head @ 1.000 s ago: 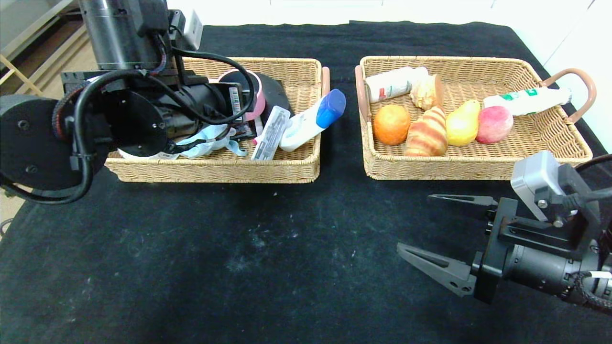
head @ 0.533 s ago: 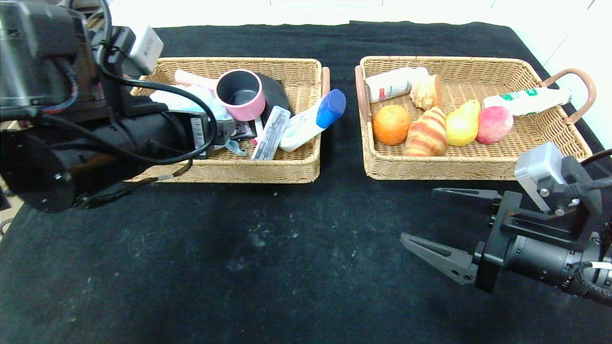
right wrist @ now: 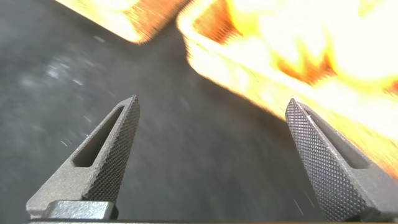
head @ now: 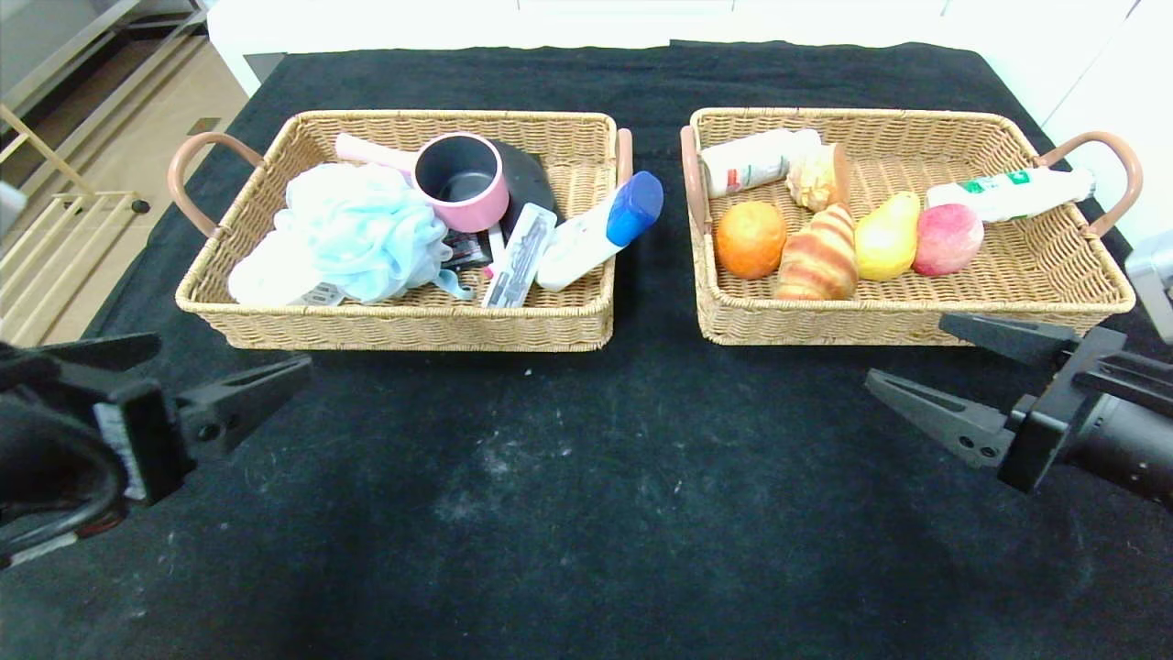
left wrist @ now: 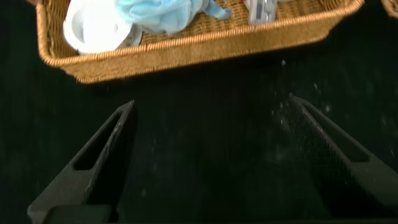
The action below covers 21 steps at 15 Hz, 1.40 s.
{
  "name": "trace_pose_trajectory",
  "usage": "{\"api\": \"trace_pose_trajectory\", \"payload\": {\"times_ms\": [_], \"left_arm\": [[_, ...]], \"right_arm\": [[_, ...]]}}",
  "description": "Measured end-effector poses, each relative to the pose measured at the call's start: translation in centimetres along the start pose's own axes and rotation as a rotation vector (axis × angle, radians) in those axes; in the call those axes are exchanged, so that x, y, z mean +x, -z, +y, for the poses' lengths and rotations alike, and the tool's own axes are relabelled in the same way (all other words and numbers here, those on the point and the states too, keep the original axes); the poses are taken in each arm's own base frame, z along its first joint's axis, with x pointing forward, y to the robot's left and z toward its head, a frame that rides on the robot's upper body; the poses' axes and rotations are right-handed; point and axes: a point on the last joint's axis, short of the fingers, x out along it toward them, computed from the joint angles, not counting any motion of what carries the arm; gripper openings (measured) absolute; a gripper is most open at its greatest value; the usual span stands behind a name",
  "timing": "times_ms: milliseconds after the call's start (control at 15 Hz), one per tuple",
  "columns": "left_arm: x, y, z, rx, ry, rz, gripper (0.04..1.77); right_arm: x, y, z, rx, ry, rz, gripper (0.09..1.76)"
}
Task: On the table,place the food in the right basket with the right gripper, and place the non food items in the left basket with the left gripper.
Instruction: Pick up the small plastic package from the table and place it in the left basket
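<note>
The left basket [head: 403,325] holds a light blue bath pouf [head: 357,229], a pink cup [head: 463,183], a white bottle with a blue cap [head: 596,234] and other non-food items. The right basket [head: 898,325] holds an orange [head: 750,238], a croissant [head: 818,252], a pear [head: 884,238], a peach [head: 947,238] and two white bottles. My left gripper [head: 234,353] is open and empty over the cloth in front of the left basket; its wrist view shows the gripper [left wrist: 211,101] facing the basket's front wall [left wrist: 186,53]. My right gripper [head: 907,348] is open and empty in front of the right basket, as its wrist view [right wrist: 212,101] also shows.
The table is covered by a black cloth [head: 568,477] with no loose items on it. The baskets stand side by side with a narrow gap [head: 655,229] between them. Brown handles stick out at the outer ends [head: 188,174] [head: 1123,174].
My left arm has drawn back from above the left basket to the table's near left, and the blue pouf now lies uncovered in the basket. My right gripper has shifted right.
</note>
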Motion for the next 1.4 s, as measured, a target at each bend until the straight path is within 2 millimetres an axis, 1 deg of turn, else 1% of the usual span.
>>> {"api": "trace_pose_trajectory", "payload": {"times_ms": [67, 200, 400, 600, 667, 733, 867, 1000, 1133, 1267, 1400], "left_arm": [[-1.2, 0.4, 0.5, -0.003, 0.004, 0.0, 1.7], [-3.2, 1.2, 1.5, -0.011, -0.024, -0.008, 1.7], [-6.3, 2.5, 2.8, -0.016, -0.058, 0.0, 1.7], [-9.7, 3.4, 3.7, 0.0, -0.064, -0.023, 1.7], [-10.9, 3.5, 3.9, 0.013, -0.057, -0.041, 1.7], [-12.2, 3.5, 3.9, 0.025, -0.045, -0.064, 1.7], [-14.4, 3.8, 3.6, 0.026, -0.031, -0.107, 1.71], [-16.1, 4.5, 2.8, 0.024, -0.004, -0.142, 1.71], [-17.4, 5.4, 1.9, 0.027, 0.018, -0.167, 1.71], [-18.2, 6.6, 1.4, 0.019, 0.023, -0.157, 1.71], [-18.6, 7.3, 1.2, 0.019, 0.021, -0.149, 1.71]], "right_arm": [[-1.2, 0.5, -0.4, 0.016, 0.037, 0.032, 1.71], [-3.8, 1.1, -0.4, 0.041, 0.086, 0.085, 1.71], [-8.5, 1.3, 0.8, 0.077, 0.151, 0.153, 1.71], [-14.0, 1.1, 3.3, 0.131, 0.193, 0.263, 1.71], [-15.8, 0.5, 4.2, 0.135, 0.204, 0.272, 1.71], [-17.6, -0.3, 5.2, 0.12, 0.217, 0.249, 1.71], [-20.2, -0.9, 6.8, 0.086, 0.24, 0.192, 1.71], [-22.2, -0.3, 8.3, 0.069, 0.266, 0.162, 1.71], [-23.6, 0.7, 9.5, 0.06, 0.284, 0.143, 1.71], [-24.3, 2.2, 10.2, 0.054, 0.3, 0.132, 1.71], [-24.6, 3.9, 10.5, 0.05, 0.328, 0.129, 1.71]]}}
